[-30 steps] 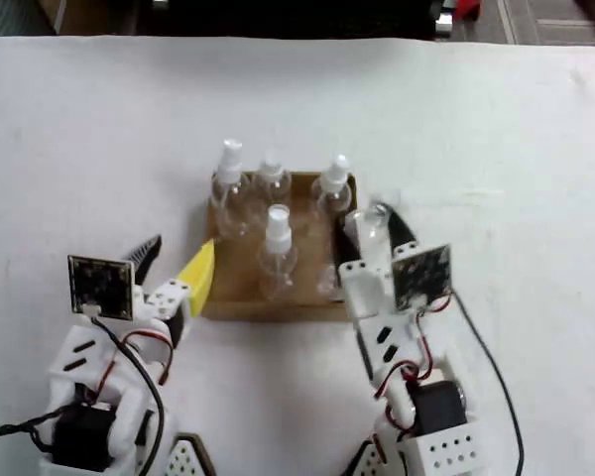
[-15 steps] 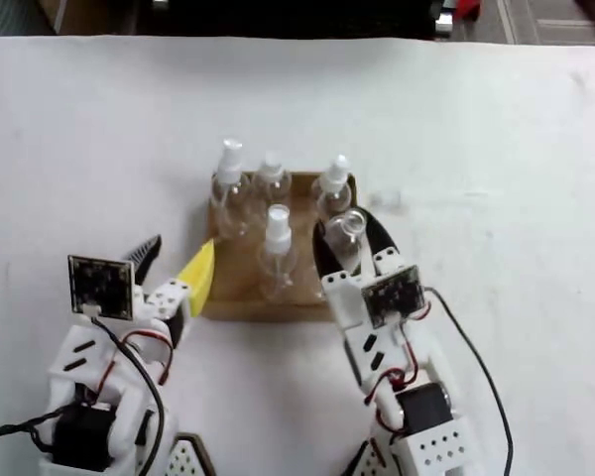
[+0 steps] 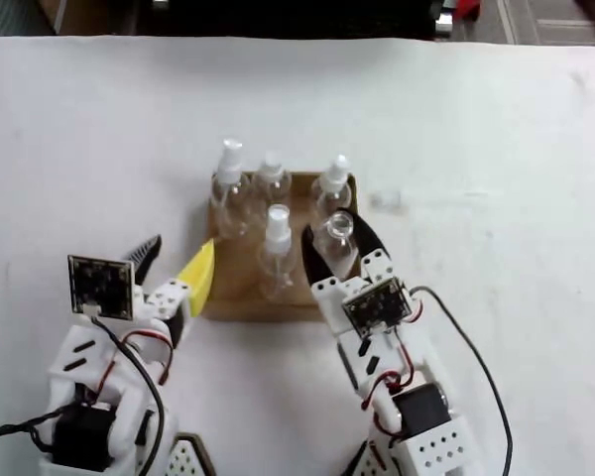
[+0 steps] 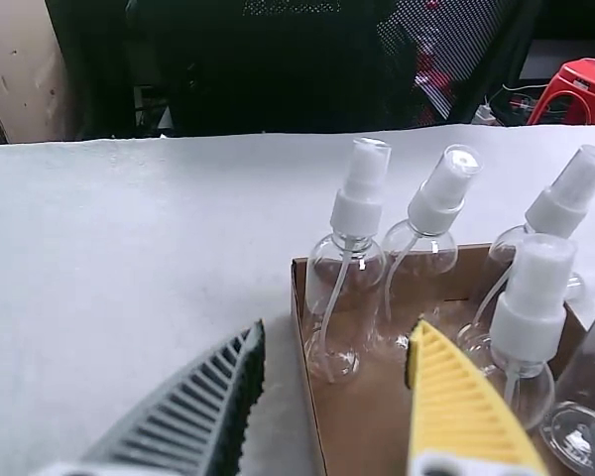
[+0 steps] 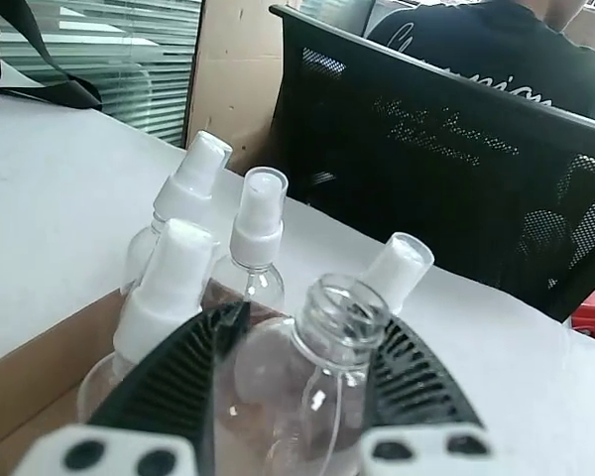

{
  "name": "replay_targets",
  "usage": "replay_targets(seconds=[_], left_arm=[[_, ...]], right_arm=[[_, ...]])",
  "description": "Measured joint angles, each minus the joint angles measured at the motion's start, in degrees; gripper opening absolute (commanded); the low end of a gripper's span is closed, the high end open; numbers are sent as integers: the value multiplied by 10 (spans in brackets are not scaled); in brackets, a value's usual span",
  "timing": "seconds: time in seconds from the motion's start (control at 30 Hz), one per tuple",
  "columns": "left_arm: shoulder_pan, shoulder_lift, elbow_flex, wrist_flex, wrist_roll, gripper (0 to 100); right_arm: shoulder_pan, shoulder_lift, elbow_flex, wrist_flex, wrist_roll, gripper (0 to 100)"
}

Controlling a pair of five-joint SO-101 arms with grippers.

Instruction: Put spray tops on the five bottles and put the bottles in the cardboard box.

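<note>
An open cardboard box (image 3: 236,290) lies mid-table. Several clear bottles with white spray tops stand in it: two along the far side (image 3: 228,188) (image 3: 271,180), one at the far right corner (image 3: 333,184) and one in the middle (image 3: 278,248). My right gripper (image 3: 333,228) is shut on a clear bottle without a top (image 3: 338,231), upright over the box's right side, its neck (image 5: 342,302) between the black fingers (image 5: 183,382). My left gripper (image 3: 183,248) stands open at the box's left edge, its yellow finger (image 4: 461,407) over the box floor and its grey finger (image 4: 203,412) outside.
A white cloth (image 3: 496,149) covers the table, with free room on all sides of the box. The right arm's cable (image 3: 476,357) trails beside it. Black chairs (image 5: 456,169) stand beyond the far table edge.
My right gripper has carried the topless bottle leftward, from just outside the box's right edge to over its right side. The left arm has not moved.
</note>
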Motion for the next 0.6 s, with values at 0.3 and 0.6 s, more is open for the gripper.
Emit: replay_targets(seconds=[0.3, 0.6], left_arm=[[0, 0, 0, 0, 0, 221], [0, 0, 0, 0, 0, 221]], right_arm=[[2, 0, 0, 21, 53, 19], [3, 0, 0, 26, 58, 19]])
